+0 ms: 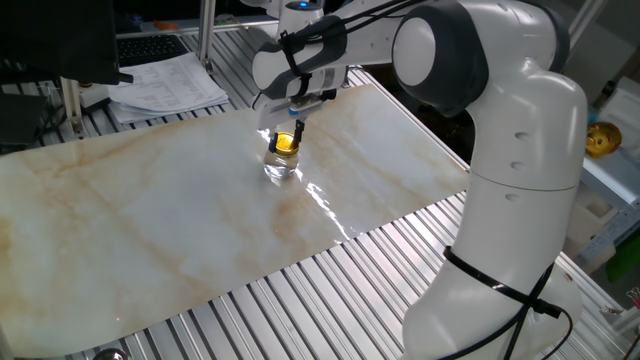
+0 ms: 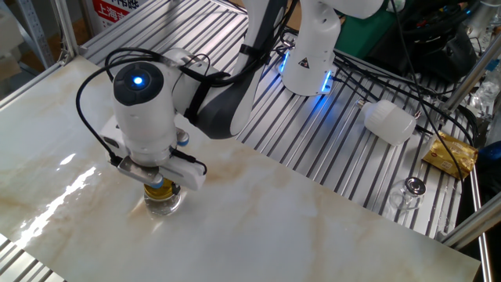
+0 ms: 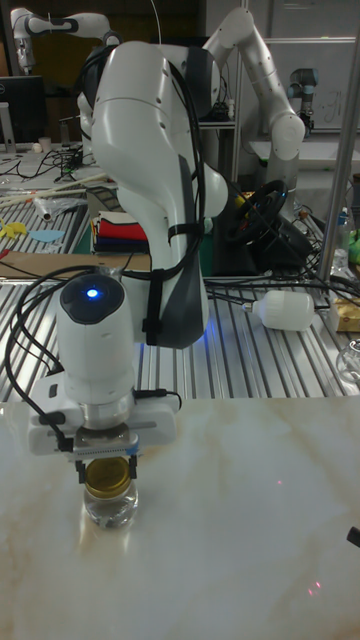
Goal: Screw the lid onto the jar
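One claw (image 3: 107, 468) open around lid (image 3: 107, 474), directly above jar (image 3: 110, 507) on worktop (image 3: 250, 520); axes vertical, aligned.

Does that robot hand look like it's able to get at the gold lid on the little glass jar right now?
Yes, it seems so. The hand sits directly over the lid, its fingers on either side of it atop the jar. Nothing stands between them on the marble tabletop.
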Robot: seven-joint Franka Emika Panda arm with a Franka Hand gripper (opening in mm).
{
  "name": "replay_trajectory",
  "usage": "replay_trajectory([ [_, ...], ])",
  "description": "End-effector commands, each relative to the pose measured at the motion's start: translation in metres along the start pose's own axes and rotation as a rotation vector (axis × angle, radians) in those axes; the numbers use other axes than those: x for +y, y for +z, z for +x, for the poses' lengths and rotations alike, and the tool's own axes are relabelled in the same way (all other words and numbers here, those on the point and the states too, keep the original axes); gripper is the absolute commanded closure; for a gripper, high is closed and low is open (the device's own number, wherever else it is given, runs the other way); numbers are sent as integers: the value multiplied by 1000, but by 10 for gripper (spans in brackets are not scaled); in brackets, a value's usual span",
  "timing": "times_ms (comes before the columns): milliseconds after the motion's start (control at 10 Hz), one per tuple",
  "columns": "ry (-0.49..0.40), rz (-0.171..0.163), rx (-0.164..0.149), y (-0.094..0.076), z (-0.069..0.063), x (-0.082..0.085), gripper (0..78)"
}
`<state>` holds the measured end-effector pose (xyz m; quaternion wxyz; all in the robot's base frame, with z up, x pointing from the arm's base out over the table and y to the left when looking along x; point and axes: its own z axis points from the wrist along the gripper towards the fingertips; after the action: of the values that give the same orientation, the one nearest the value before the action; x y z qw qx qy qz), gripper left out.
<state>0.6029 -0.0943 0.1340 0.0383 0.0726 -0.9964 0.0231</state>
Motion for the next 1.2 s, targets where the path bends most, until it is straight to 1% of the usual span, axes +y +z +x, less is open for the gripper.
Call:
replay_trajectory([
  [100,3,1,-4,-2,-1,-1,764],
  [200,3,1,-4,-2,-1,-1,764],
  [300,44,1,-21,-2,-1,-1,764],
  [400,65,0,-29,-2,-1,-1,764],
  [800,135,-3,-40,-2,-1,-1,764],
  [900,171,-4,-48,-2,-1,-1,764],
  [1000,184,-5,-49,-2,-1,-1,764],
  [1200,263,-8,-50,-2,-1,-1,764],
])
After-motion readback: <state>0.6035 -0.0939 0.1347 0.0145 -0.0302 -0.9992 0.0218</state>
